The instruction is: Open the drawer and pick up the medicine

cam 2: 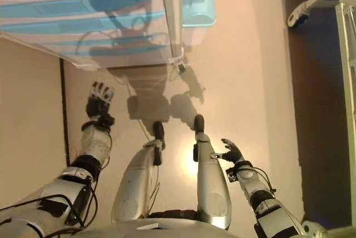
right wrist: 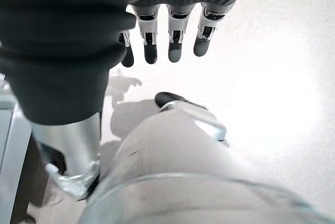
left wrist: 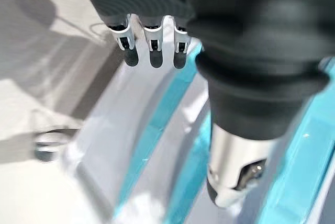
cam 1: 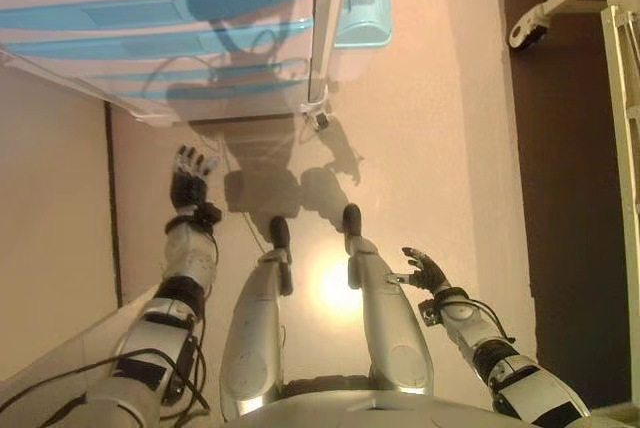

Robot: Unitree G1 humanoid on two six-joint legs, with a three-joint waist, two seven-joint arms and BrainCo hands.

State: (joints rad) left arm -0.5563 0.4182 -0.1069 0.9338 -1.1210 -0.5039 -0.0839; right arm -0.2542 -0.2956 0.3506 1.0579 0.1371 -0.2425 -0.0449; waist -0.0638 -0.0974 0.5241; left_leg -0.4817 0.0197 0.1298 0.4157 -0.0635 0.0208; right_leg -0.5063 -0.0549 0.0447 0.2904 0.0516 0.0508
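Up on the head, the two eye views look straight down from standing height, and both take in the same scene: the drawer unit (cam 1: 160, 28) across the upper left of the frame, pale floor (cam 1: 440, 128) below it. The right eye sits slightly to one side, so everything slides a touch leftward. The left wrist view peers along the left hand (left wrist: 152, 46) from very close, facing the unit's blue-striped front. The right wrist view looks past the right hand (right wrist: 167, 41), down at the right leg and the floor.
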